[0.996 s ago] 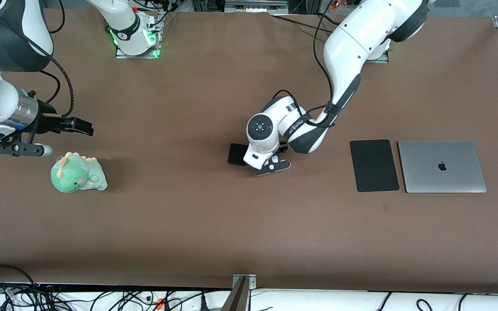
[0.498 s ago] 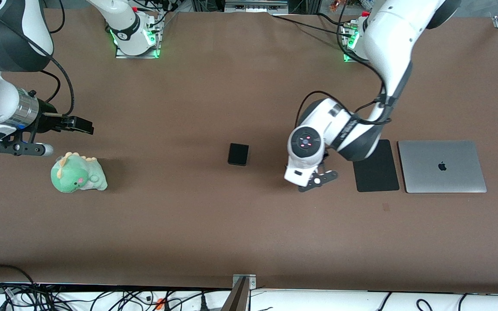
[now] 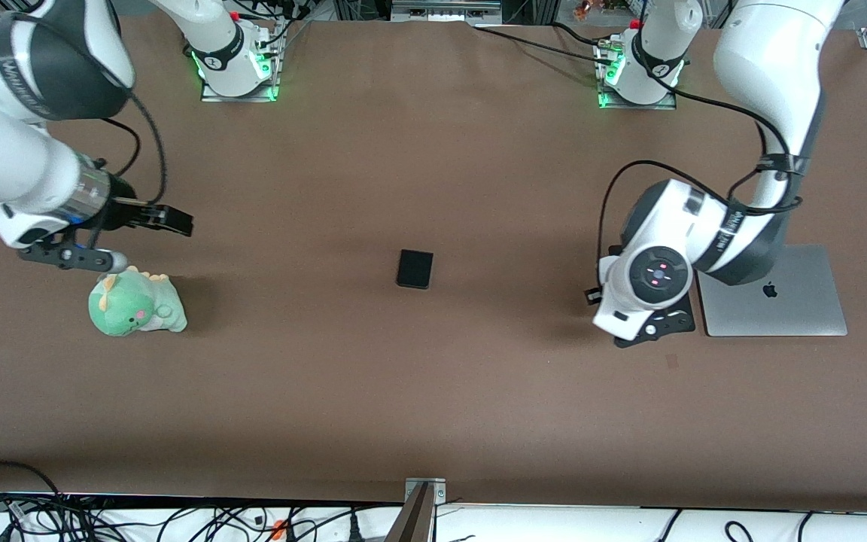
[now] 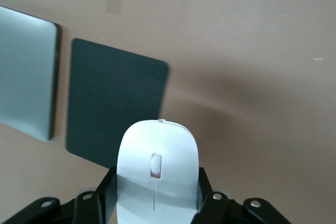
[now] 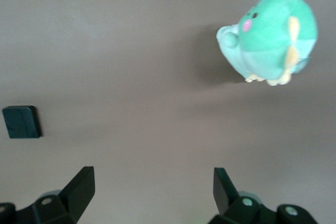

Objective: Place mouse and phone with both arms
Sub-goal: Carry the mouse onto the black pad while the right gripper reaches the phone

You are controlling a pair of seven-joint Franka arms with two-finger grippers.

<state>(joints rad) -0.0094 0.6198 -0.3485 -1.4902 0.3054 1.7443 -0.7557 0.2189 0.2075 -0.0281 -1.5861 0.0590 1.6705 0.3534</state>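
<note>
My left gripper [image 4: 156, 188] is shut on the white mouse [image 4: 156, 171], one finger on each of its sides. It holds the mouse up in the air over the edge of the large black mat [image 4: 113, 103]. In the front view the left wrist [image 3: 653, 277] hides the mouse and most of the mat. The small black phone [image 3: 414, 269] lies flat in the middle of the table, apart from both grippers; it also shows in the right wrist view [image 5: 21, 121]. My right gripper [image 3: 168, 219] is open and empty in the air beside the green plush, as its wrist view [image 5: 153, 182] shows.
A green plush dinosaur [image 3: 135, 303] sits toward the right arm's end of the table, also in the right wrist view [image 5: 273, 38]. A closed silver laptop [image 3: 787, 305] lies beside the mat at the left arm's end, also in the left wrist view [image 4: 23, 77].
My left arm has swung away from the phone toward its own end of the table, carrying the mouse over the mat. My right gripper has shifted slightly toward the table's middle.
</note>
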